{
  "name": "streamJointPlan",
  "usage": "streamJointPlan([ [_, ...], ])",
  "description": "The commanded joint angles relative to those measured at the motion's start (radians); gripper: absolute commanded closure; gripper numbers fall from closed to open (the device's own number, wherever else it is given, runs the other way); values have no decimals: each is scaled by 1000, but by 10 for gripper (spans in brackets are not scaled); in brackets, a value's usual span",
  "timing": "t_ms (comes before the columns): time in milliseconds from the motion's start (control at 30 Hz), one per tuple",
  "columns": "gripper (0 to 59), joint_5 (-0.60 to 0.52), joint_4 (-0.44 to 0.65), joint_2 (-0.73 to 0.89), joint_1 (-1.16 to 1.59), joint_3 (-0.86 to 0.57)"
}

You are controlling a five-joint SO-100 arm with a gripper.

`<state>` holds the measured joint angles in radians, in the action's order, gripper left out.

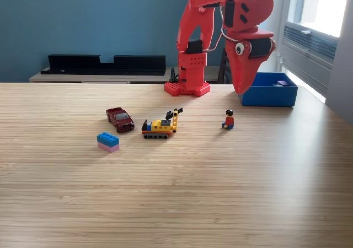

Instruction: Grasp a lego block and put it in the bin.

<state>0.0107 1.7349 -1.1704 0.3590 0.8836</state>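
While the red arm (220, 16) stands on its base (187, 88) at the far edge of the desk (176, 193), its claw (241, 88) points straight down, its tip hanging well above the desk surface beside the near-left corner of the bin (270, 93) as the exterior view shows it. The jaws taper to a single point; whether they are pressed together or slightly parted cannot be told, and nothing is visibly held between them.

The bin is a shallow blue open-topped box resting on the desk at the exterior view's right, next to the arm's base. A small purple piece (282, 83) shows inside it near the far wall.

Loose items lie on the desk, well apart from the claw:
- a blue-over-pink lego block (108, 142), toward the exterior view's left;
- a dark red toy car (120, 119), just behind the block;
- a yellow and blue toy crawler vehicle (160, 125) with a raised boom, near the centre;
- a small seated figure (228, 119) in red, closest to the claw.

A long black tray (105, 64) sits on a shelf against the blue wall.
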Motion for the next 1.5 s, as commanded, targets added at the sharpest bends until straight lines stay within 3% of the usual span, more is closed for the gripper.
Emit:
streamJointPlan([
  [33, 586, -6, 38, -38, -8, -44],
  [533, 586, -97, 38, -25, -192, -190],
  [767, 585, -158, 35, -25, -350, -158],
  [900, 585, -161, -18, -26, -426, -71],
  [1067, 585, -89, -181, -38, -492, 160],
  [1167, 583, -58, -190, -51, -509, 195],
  [1367, 572, -29, -353, -199, -523, 414],
  [1500, 536, -14, -380, -310, -537, 485],
])
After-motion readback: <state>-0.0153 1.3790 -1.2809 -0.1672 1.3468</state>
